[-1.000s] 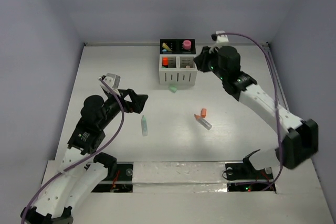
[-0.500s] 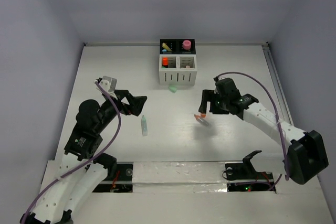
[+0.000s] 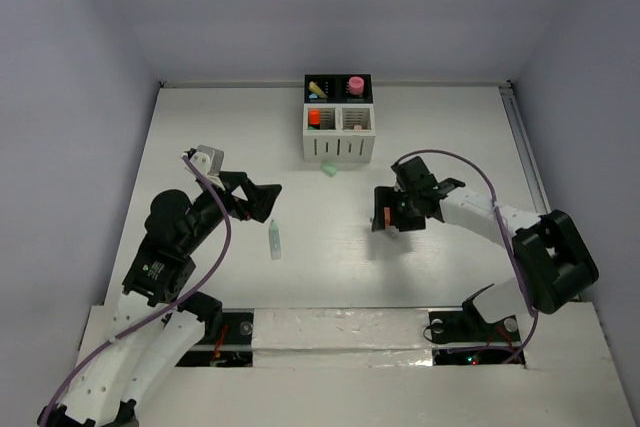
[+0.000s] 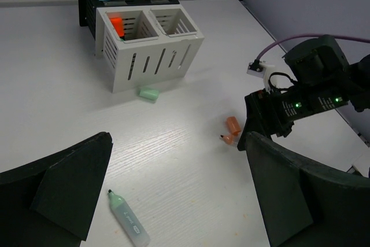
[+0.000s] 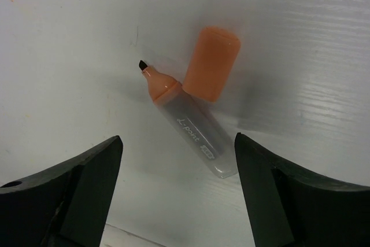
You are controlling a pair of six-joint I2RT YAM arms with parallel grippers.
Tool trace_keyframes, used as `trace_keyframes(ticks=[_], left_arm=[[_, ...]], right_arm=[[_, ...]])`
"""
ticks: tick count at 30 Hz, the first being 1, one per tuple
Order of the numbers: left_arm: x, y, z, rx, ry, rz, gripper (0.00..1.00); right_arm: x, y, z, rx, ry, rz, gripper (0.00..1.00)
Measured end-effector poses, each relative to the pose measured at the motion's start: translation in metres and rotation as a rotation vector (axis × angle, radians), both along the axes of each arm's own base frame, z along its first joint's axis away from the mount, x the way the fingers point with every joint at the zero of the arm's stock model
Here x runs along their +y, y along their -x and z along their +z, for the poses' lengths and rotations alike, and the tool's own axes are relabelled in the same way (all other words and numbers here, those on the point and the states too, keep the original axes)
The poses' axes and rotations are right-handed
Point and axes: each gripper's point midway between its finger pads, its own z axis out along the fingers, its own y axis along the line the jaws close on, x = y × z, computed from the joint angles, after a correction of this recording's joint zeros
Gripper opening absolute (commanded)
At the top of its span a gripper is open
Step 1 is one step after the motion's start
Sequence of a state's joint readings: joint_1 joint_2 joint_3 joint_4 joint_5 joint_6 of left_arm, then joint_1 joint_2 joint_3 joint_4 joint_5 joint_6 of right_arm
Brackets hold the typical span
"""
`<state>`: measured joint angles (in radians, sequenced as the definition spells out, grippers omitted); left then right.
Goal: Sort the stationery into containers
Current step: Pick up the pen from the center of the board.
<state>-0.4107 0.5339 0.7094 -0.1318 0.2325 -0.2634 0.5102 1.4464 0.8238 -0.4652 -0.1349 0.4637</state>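
Note:
The containers are one organizer (image 3: 338, 143) (image 4: 151, 62) with two white slatted and two black compartments at the back centre. It holds a yellow highlighter (image 3: 318, 87), an orange one and a round pink object. An uncapped orange highlighter (image 5: 188, 125) (image 4: 227, 139) lies on the table beside its loose cap (image 5: 211, 63) (image 4: 233, 124). My right gripper (image 3: 390, 215) (image 5: 178, 140) hovers open just over it, one finger on each side, not touching. An uncapped green highlighter (image 3: 274, 239) (image 4: 128, 218) lies below my open, empty left gripper (image 3: 268, 197) (image 4: 178, 137).
A green cap (image 3: 328, 170) (image 4: 149, 93) lies just in front of the organizer. Walls close off the table at the left, back and right. The right arm's cable (image 3: 470, 172) loops above its wrist.
My right gripper has come away from the organizer, dropped to the orange highlighter at mid-table and opened. The left arm has barely shifted.

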Motion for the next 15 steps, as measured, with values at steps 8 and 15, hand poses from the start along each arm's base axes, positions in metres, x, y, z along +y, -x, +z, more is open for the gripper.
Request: trace_keyframes(ticks=[8, 15], left_arm=[[0.000, -0.001, -0.002, 0.006, -0.003, 0.000, 0.99], [0.000, -0.005, -0.007, 0.026, -0.013, 0.011, 0.99]], right_arm=[[0.028, 0.024, -0.013, 0.023, -0.014, 0.076, 0.70], [0.052, 0.038, -0.017, 0.009, -0.021, 0.109, 0.68]])
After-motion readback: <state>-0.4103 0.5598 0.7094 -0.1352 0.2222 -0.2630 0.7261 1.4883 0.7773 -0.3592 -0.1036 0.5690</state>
